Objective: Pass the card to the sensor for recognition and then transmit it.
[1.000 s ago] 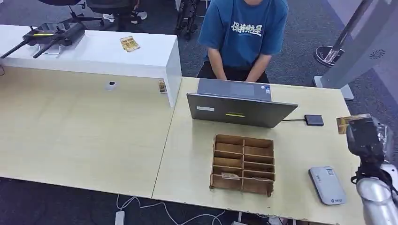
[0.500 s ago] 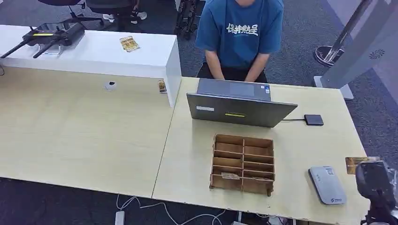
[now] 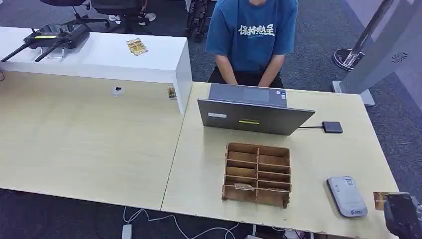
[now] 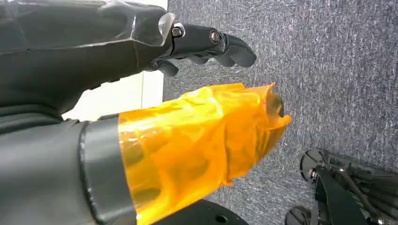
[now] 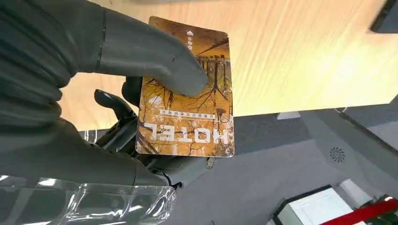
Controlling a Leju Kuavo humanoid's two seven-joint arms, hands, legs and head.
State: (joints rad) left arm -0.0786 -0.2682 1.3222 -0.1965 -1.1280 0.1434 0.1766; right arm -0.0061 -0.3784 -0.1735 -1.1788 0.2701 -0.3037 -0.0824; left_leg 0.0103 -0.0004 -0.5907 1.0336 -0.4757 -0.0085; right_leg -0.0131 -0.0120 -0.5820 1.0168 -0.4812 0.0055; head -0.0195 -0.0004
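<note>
Beige desk edge beside the sensor (image 3: 347,196), right hand (image 5: 108,93) pinching an orange "HOTEL" card (image 5: 187,93), left hand (image 4: 141,47) empty

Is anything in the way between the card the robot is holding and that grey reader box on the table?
Nothing visible blocks it. The right hand holds the card at the table's near right corner, just beside the grey sensor, with bare tabletop between them.

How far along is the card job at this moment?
Done: the right hand holds the hotel card. In hand: the card sits just beside the grey sensor, not over it. Left: presenting it to the sensor, then passing it on.
</note>
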